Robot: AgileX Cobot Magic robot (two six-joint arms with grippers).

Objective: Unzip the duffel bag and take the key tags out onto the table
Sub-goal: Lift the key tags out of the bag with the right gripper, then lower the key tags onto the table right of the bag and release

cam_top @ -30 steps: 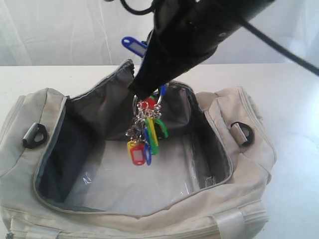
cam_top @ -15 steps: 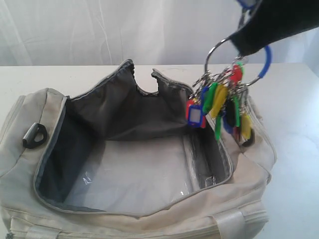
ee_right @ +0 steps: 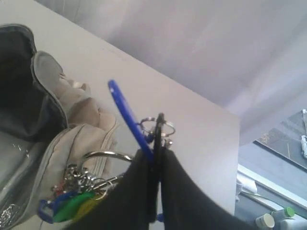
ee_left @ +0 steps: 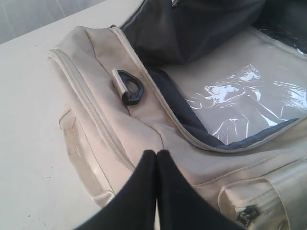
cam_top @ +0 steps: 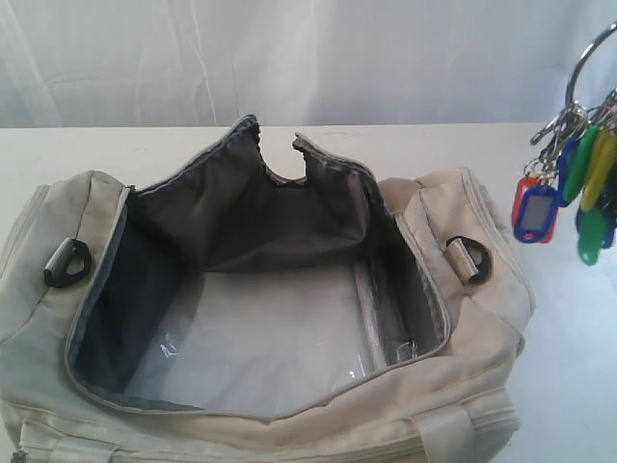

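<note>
The key tags (cam_top: 571, 181) swung right — one bunch.

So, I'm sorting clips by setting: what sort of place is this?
Probably a lab or studio-like test bench: a wide white table, a plain white curtain backdrop, and small bottles beyond the table's edge.

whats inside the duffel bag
Only dark grey lining and a clear plastic sheet on the floor show inside the duffel bag. The key tags hang outside it. The near inner wall is hidden by the rim.
</note>
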